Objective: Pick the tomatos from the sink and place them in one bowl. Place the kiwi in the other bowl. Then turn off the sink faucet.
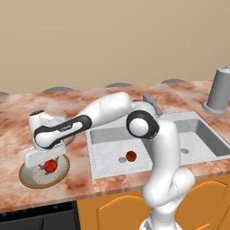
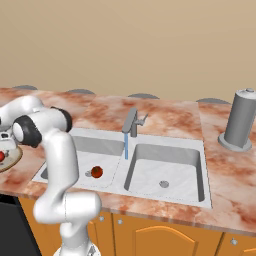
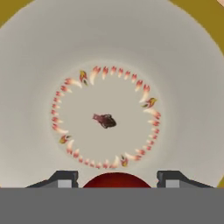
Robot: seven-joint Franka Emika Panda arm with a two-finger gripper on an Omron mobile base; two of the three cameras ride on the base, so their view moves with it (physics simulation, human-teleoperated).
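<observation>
My gripper point(image 1: 48, 162) is shut on a red tomato point(image 1: 50, 165) and holds it low inside a gold-rimmed white bowl point(image 1: 27, 178) on the counter left of the sink. In the hand view the tomato point(image 3: 116, 180) sits between the dark fingertips point(image 3: 64, 178), over the bowl's patterned floor point(image 3: 175, 65). A second tomato point(image 1: 130, 156) lies by the drain of the left sink basin point(image 2: 97, 172). Water runs from the faucet point(image 2: 131, 122) in a thin blue stream point(image 2: 126, 146). The kiwi is out of view, and the other bowl is partly in view behind my arm.
The double sink point(image 1: 204, 134) is set in a marbled counter, with the faucet point(image 1: 152, 104) behind its middle. A tall grey canister point(image 2: 242, 120) stands on the counter at the far right. My arm stretches across the left basin.
</observation>
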